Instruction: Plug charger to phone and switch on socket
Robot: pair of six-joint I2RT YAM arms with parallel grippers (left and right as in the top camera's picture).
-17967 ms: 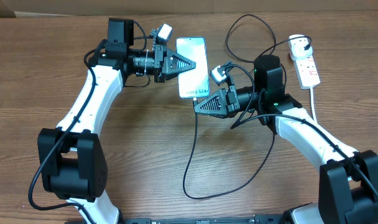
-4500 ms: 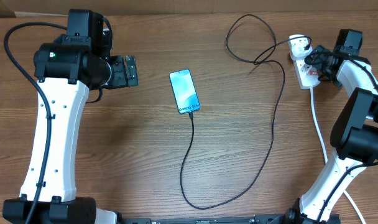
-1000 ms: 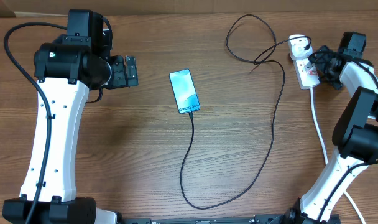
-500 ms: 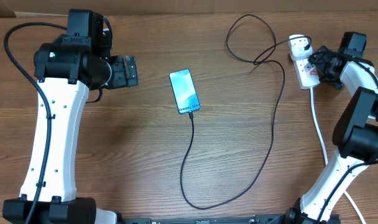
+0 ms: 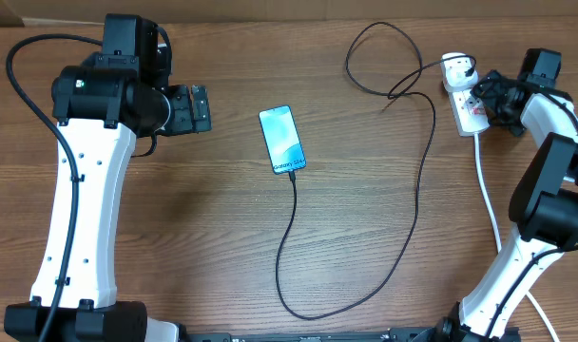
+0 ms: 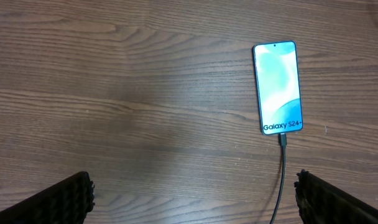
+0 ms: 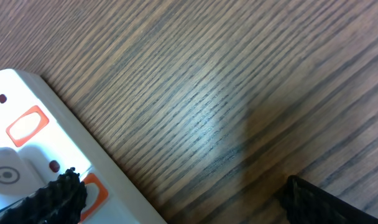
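The phone lies face up mid-table with its light-blue screen lit, and it also shows in the left wrist view. The charger, a thin black cable, has its tip in the phone's bottom edge. From there it loops toward the front and back to a white plug in the socket. My left gripper hangs open, well left of the phone, with nothing between its fingers. My right gripper is open at the socket's right side. One of its fingertips is over an orange-red switch.
The socket's thick white cord runs down the right side toward the table's front edge, beside my right arm. A second orange switch shows on the socket. Bare wood lies between the two right fingers.
Long before now, both grippers were at the phone; they have since withdrawn, and the cable is in the phone. Over the last second nothing has visibly moved.
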